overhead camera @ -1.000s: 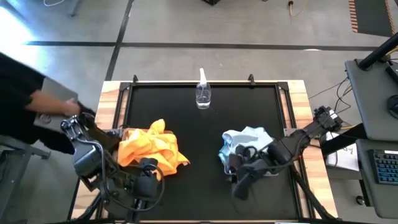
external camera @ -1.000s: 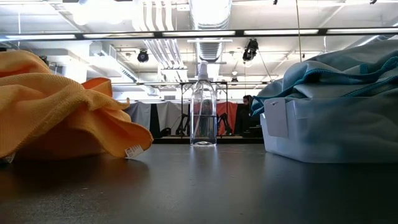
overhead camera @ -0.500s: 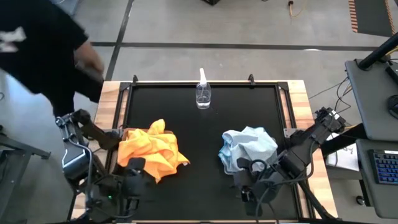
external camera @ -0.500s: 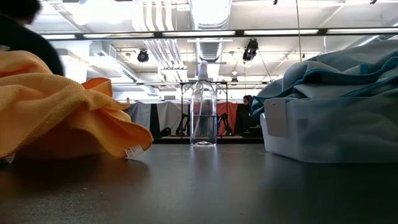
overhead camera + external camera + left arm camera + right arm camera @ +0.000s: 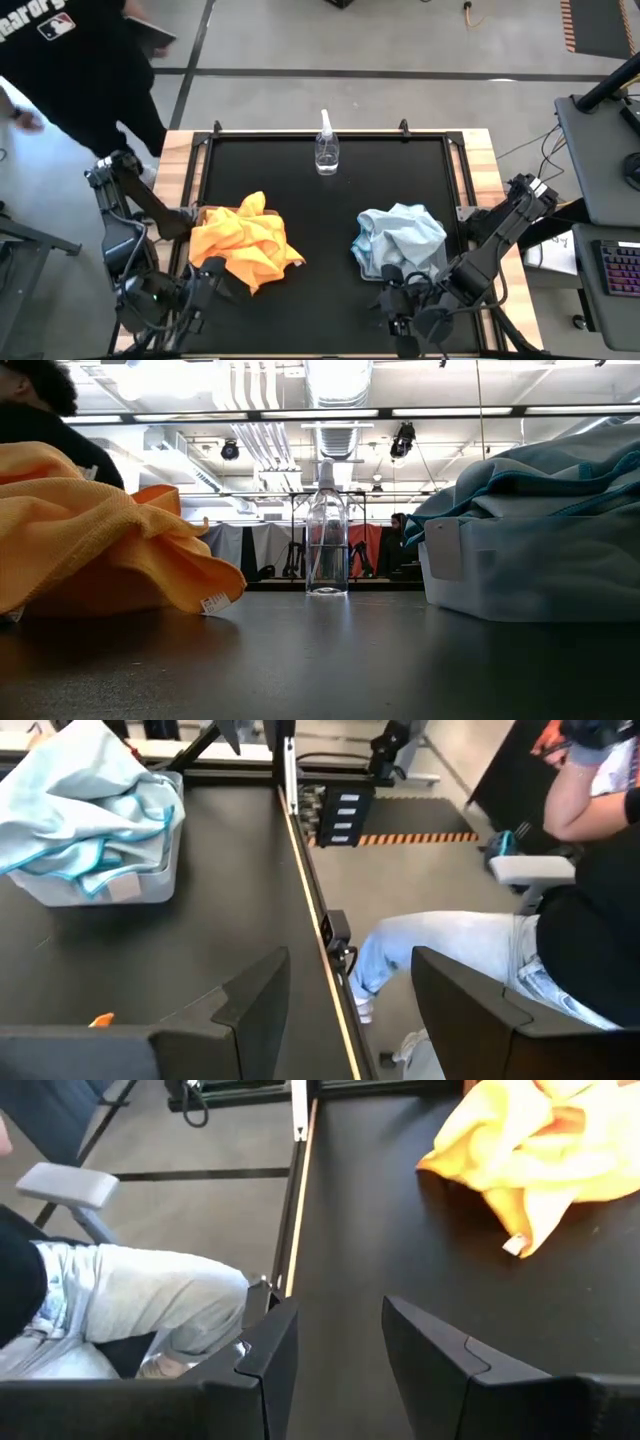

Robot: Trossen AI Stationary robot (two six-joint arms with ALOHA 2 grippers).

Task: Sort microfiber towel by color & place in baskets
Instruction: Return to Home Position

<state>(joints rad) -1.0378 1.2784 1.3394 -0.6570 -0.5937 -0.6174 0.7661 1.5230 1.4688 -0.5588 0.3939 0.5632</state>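
Observation:
The orange microfiber towels (image 5: pixel 243 238) lie in a heap on the table's left half and hide whatever is under them; they also show in the low view (image 5: pixel 90 530) and right wrist view (image 5: pixel 540 1150). Pale blue-grey towels (image 5: pixel 402 236) fill the clear plastic basket (image 5: pixel 530 570), seen too in the left wrist view (image 5: pixel 120 885). The tan basket is mostly hidden from me. My left gripper (image 5: pixel 205 283) hangs open near the table's near edge, on the near side of the orange heap (image 5: pixel 350 1000). My right gripper (image 5: pixel 398 306) is open at the near edge, on the near side of the blue heap (image 5: pixel 345 1345).
A clear spray bottle (image 5: pixel 326 148) stands upright at the middle of the far edge. Bare black table lies between the two heaps. A person in black (image 5: pixel 80 60) stands off the far-left corner. A seated person's jeans-clad leg (image 5: pixel 440 945) shows beyond the table's near edge.
The right arm has drawn back toward the table's near edge, the left gripper shifting left, away from the heaps. The towels have not moved. The person at the left has walked toward the far side.

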